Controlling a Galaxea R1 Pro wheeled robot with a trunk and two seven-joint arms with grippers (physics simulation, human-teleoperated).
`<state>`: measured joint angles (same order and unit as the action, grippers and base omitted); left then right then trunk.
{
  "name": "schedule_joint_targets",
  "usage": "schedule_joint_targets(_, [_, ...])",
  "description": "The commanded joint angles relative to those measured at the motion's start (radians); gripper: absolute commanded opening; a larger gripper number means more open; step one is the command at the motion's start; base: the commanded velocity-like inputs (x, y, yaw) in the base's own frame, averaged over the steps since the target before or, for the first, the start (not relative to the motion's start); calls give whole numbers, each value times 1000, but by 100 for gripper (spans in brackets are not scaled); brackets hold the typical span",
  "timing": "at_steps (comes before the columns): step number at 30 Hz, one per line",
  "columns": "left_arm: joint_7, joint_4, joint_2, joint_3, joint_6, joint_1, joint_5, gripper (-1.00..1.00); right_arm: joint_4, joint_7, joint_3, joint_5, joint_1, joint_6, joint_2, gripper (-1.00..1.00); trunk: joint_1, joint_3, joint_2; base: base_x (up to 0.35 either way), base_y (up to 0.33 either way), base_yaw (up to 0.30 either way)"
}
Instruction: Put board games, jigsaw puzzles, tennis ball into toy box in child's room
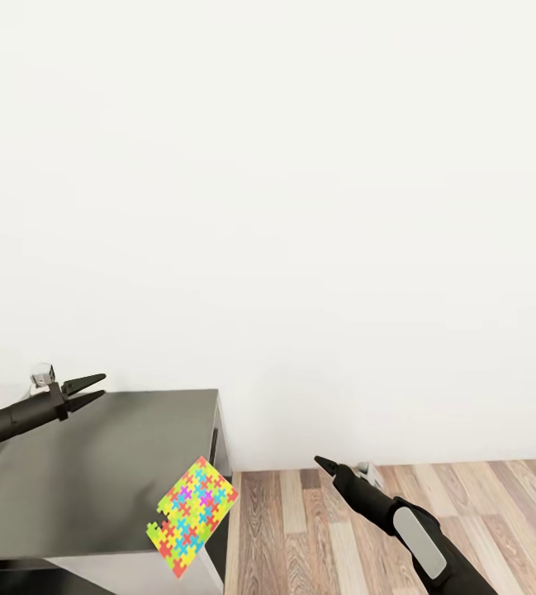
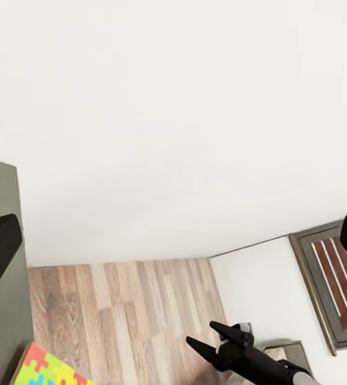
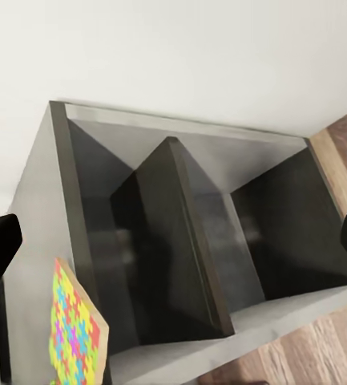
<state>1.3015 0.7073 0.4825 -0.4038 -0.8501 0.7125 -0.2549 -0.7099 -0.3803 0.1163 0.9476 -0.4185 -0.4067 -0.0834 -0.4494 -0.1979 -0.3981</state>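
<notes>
Left gripper (image 1: 96, 390) hangs above the far-left part of the dark grey cabinet (image 1: 78, 463), fingers spread in a narrow V, nothing between them.

Cabinet top is flat dark grey; in the right wrist view the cabinet (image 3: 181, 241) shows an open face split by a dark divider into two compartments, both looking bare.

Jigsaw puzzle (image 1: 193, 516) lies at the cabinet's near right corner, turned diagonally, one corner hanging past the edge. Bright mosaic of yellow, pink, green, blue, red pieces. Same sheet shows at the frame edge in the left wrist view (image 2: 49, 370), and as a thin slab on the cabinet top in the right wrist view (image 3: 74, 330). Neither gripper touches it.

Wood plank floor (image 1: 466, 496) runs right of the cabinet, white wall (image 1: 301, 207) behind.

Right gripper (image 1: 324, 464) is over the floor, right of the puzzle and apart from it, pointing toward the cabinet. Head view gives just one dark tip; the left wrist view shows the right gripper (image 2: 207, 337) with two fingers parted, holding nothing.
</notes>
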Motion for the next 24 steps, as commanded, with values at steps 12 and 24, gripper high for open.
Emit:
schedule_joint_targets(12, [1, 0, 0, -1, -9, 1, -1, 100, 0, 0, 3, 7, -1, -3, 0, 100, -1, 18, -2, 0, 0, 0])
schedule_joint_targets(24, [1, 0, 0, 0, -8, 1, -1, 100, 0, 0, 3, 7, -1, -3, 0, 100, -1, 38, -2, 0, 0, 0])
